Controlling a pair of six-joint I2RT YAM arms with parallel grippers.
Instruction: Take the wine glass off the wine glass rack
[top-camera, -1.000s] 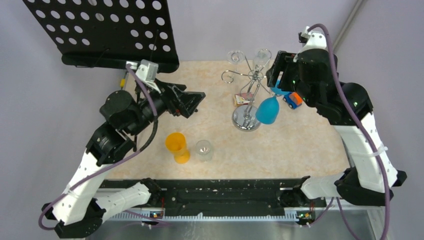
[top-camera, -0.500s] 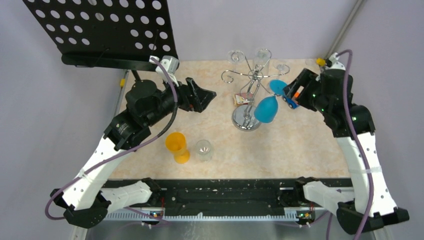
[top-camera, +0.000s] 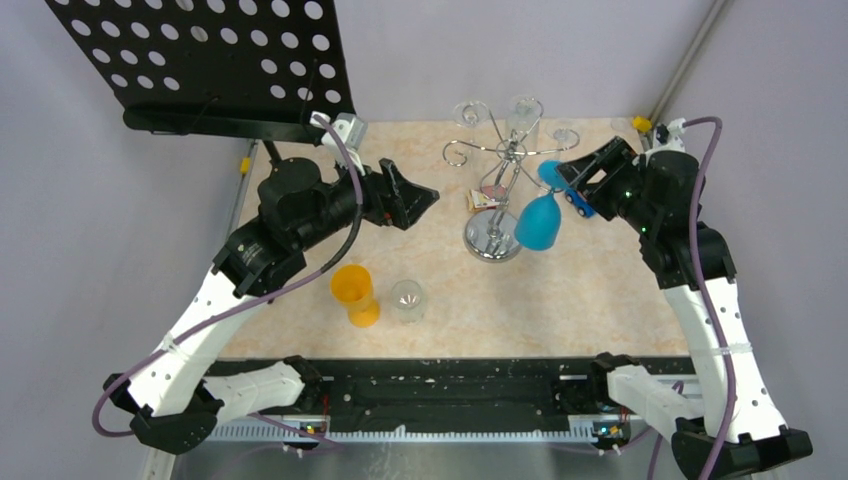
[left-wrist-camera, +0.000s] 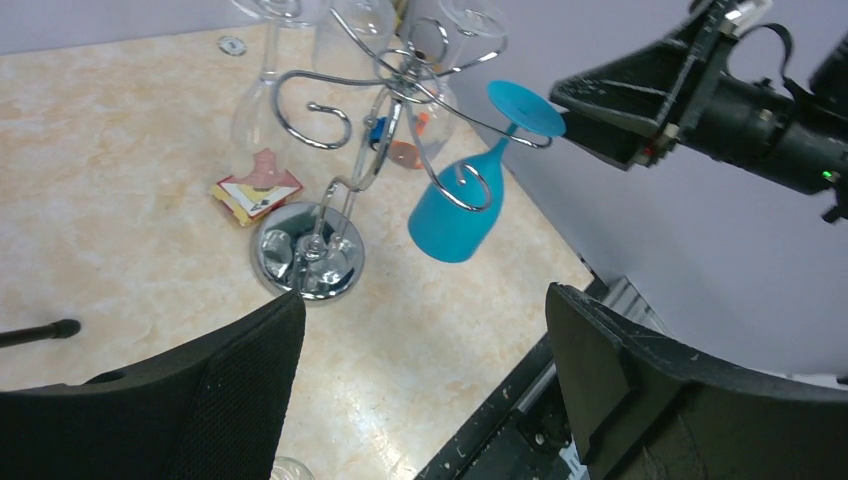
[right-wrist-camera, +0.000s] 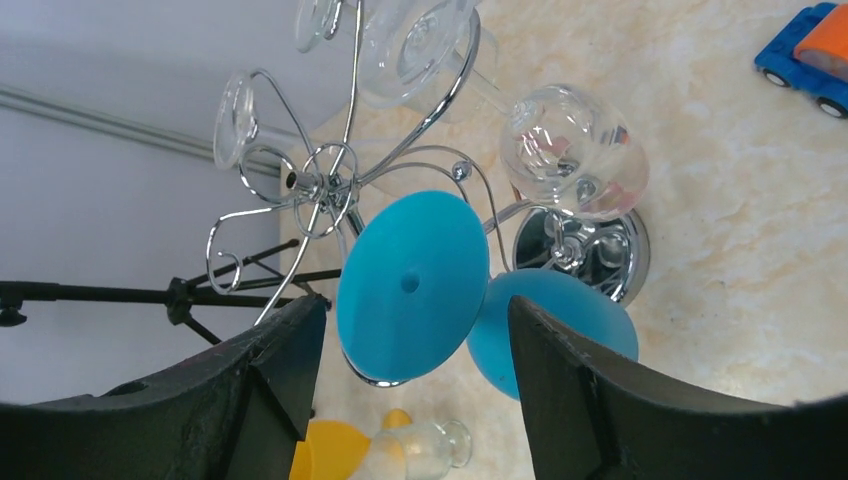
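Turquoise blue all over the wine glass (top-camera: 537, 222), bowl and foot alike. Gleams mirror-bright chrome on the wine glass rack (top-camera: 492, 240), with clear, colourless glasses (right-wrist-camera: 570, 150) on it. Mottled cream and peach, marble-like, across the table (top-camera: 600, 290). Translucent orange for the cup (top-camera: 354, 292); colourless for the small glass (top-camera: 408, 298). Matt black, patterned with rows of round holes, on the music stand (top-camera: 200, 60). Blue with an orange top on the toy car (right-wrist-camera: 812, 50). Red, yellow and white on the little card (left-wrist-camera: 257, 190). Purple along the cables (top-camera: 716, 150); black and white on the arms (top-camera: 720, 330).
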